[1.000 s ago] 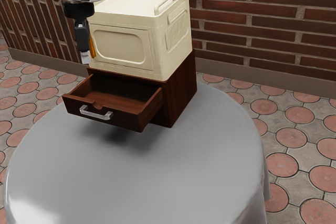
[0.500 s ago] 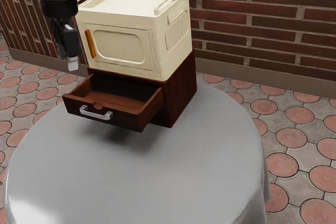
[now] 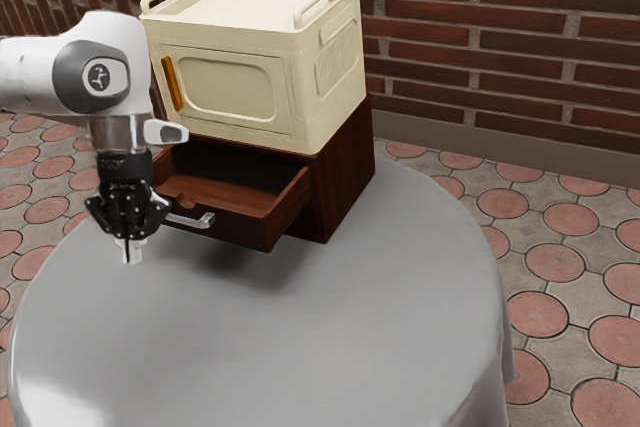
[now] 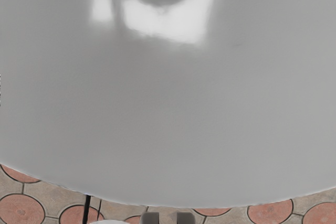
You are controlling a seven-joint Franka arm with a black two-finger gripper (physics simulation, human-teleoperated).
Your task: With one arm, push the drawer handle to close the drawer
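Near the open brown wooden drawer (image 3: 240, 229), the black two-finger gripper (image 3: 130, 251) hung, jaws pinched narrow, likely for pushing.

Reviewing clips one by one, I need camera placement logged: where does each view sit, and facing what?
Exterior view: at the arm's side, looking down at the table, open drawer and cream box; arm and tool show.
Wrist view: mounted near the tool, facing down over the table's rim; two fingertips show.
Both share the table and tiled floor.
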